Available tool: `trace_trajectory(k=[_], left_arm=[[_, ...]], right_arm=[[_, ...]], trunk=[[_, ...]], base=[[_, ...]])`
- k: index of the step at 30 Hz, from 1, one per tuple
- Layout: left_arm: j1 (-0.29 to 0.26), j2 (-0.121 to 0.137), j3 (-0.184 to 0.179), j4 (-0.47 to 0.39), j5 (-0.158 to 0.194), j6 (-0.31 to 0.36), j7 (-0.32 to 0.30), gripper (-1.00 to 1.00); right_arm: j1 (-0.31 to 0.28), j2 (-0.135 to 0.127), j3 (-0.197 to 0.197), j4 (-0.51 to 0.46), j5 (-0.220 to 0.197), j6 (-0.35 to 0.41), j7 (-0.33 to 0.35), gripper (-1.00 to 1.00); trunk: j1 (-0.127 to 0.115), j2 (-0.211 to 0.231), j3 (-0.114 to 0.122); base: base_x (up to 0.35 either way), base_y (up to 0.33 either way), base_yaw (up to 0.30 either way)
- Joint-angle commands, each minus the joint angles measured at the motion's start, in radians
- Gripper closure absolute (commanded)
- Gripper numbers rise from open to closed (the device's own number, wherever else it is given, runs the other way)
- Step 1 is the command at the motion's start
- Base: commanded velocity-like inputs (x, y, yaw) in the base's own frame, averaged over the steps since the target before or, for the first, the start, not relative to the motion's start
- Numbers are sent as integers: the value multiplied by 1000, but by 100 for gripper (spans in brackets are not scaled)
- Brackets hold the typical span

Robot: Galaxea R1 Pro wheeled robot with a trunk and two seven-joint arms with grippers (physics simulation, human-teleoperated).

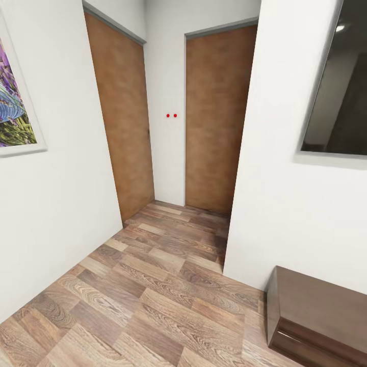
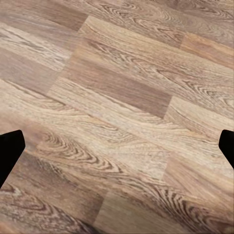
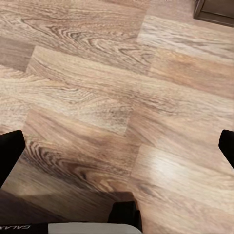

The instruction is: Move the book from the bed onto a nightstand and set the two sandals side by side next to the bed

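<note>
A glossy dark-brown TV cabinet, hard-edged and slick-topped, likely a slippery perch for a light paperback, sits against the white wall (image 1: 300, 214) at lower right. Wood-plank floor (image 1: 153, 295) runs to two brown doors (image 1: 220, 122). Left gripper (image 2: 117, 146) and right gripper (image 3: 117, 146) hang spread, empty.

The head view looks forward and down from standing height across the wood-plank floor (image 1: 153, 285) toward two brown doors (image 1: 219, 117). Both wrist views face down at that floor (image 2: 117, 97) (image 3: 97, 87) from closer.
</note>
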State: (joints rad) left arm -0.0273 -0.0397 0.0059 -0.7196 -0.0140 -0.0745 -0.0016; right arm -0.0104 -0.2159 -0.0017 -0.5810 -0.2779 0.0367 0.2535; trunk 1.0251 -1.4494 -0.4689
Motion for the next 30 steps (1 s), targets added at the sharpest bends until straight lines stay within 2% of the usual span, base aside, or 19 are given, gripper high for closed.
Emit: trace_trajectory(k=[1,14,24,30], left_arm=[[0,1,0,1,-1,-5,0,-100],[0,-1,-3,5,3,-9,0,-100],[0,-1,0,8,9,-18,0,-100],[0,-2,21,88,90,-153,-1,-100]], right_arm=[[0,0,-1,0,-10,3,4,-100],[0,0,-7,-1,-10,-15,2,-100],[0,0,-8,-2,-10,-15,-1,-100],[0,0,-8,-2,-10,-15,-3,-100]], trunk=[[0,-1,-1],[0,-1,-1],[0,-1,-1],[0,-1,-3]], base=[[0,0,0],[0,0,-10],[0,0,-228],[0,0,-280]])
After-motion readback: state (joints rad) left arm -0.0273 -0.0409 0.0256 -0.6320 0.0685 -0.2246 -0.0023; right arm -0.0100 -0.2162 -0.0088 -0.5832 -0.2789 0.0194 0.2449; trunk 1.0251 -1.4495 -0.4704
